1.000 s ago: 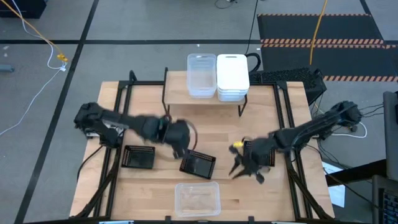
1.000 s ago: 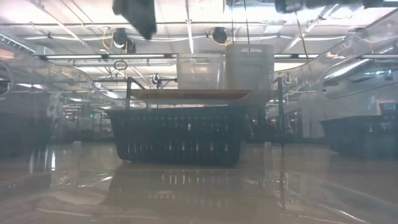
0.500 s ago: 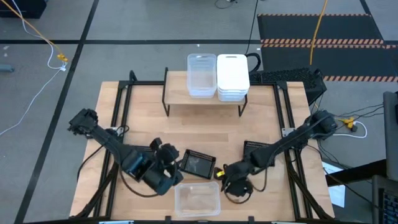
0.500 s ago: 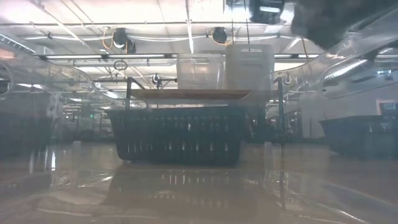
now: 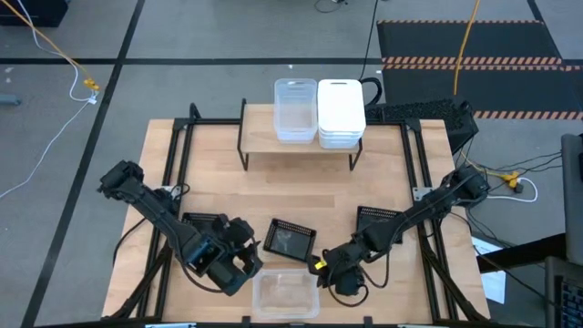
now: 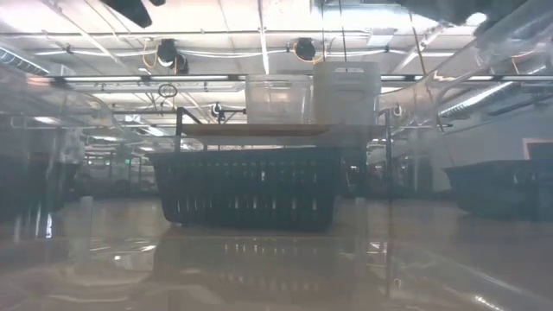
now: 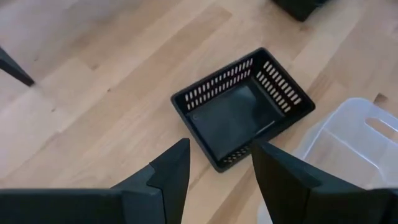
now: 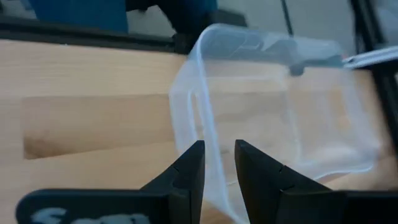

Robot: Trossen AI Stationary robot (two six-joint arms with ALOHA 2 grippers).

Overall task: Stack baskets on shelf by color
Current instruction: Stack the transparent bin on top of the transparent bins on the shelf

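On the shelf (image 5: 260,137) stand a clear basket (image 5: 294,109) and a white stack (image 5: 341,114). Black mesh baskets rest on the table: one at the left (image 5: 202,226), partly under my left arm, one in the middle (image 5: 290,239) and one at the right (image 5: 378,221). Another clear basket (image 5: 288,293) sits at the near edge. My left gripper (image 7: 217,149) hovers open by that basket's left end, facing the middle black basket (image 7: 242,109). My right gripper (image 8: 219,149) is at the same basket's right end. My right gripper straddles the near clear basket's right end wall (image 8: 213,163). One finger (image 8: 191,171) is outside and one finger (image 8: 250,171) inside, closed to a narrow gap around the rim. It comes slanting down from the table's right. The basket's bottom rests on the table.
The shelf's left third is bare wood. The table's black frame rails (image 5: 173,155) run along both sides. Bare tabletop (image 5: 301,187) lies between the shelf and the black baskets. The low view looks through the near clear basket at the middle black basket (image 6: 246,186).
My left gripper swung from mid-table toward the near edge and now stands beside the clear basket's left end. My right gripper moved near and left to that basket's right end. In the low view the clear basket's outlines have shifted.
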